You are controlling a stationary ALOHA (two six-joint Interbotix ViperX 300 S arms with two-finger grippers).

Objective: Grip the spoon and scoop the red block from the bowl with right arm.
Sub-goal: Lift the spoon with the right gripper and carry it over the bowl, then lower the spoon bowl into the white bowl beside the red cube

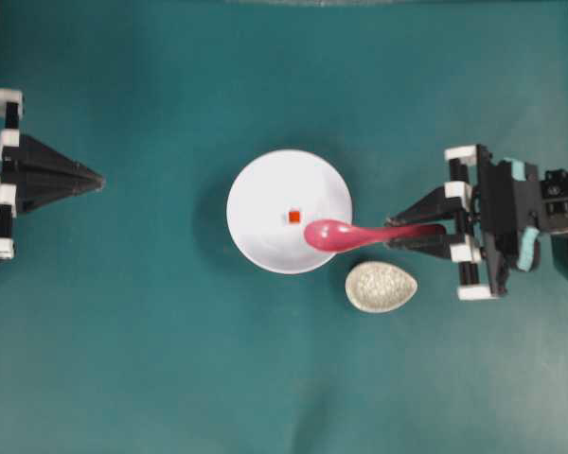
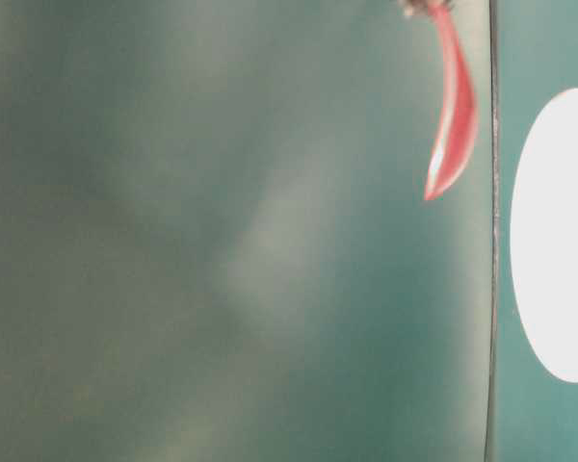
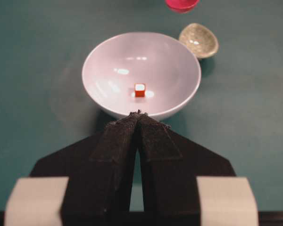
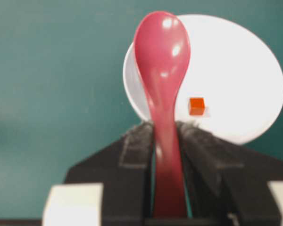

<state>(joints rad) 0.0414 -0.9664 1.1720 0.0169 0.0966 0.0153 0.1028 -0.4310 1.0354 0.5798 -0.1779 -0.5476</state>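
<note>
The white bowl (image 1: 265, 189) stands mid-table with the tiny red block (image 1: 293, 218) at its bottom. My right gripper (image 1: 394, 233) is shut on the handle of the pink spoon (image 1: 346, 235). The spoon is held level, its scoop over the bowl's lower right rim, just right of the block. In the right wrist view the spoon (image 4: 162, 61) points away from the gripper (image 4: 166, 126) over the bowl (image 4: 236, 70), with the block (image 4: 196, 106) to its right. My left gripper (image 1: 97, 179) is shut and empty at the far left, facing the bowl (image 3: 108, 61) and block (image 3: 139, 89).
A speckled beige oval dish (image 1: 381, 287) sits just below and right of the bowl, under the spoon handle's near side; it also shows in the left wrist view (image 3: 199, 40). The teal mat (image 1: 170, 359) covers the table. The table-level view is blurred, showing the spoon (image 2: 453, 115).
</note>
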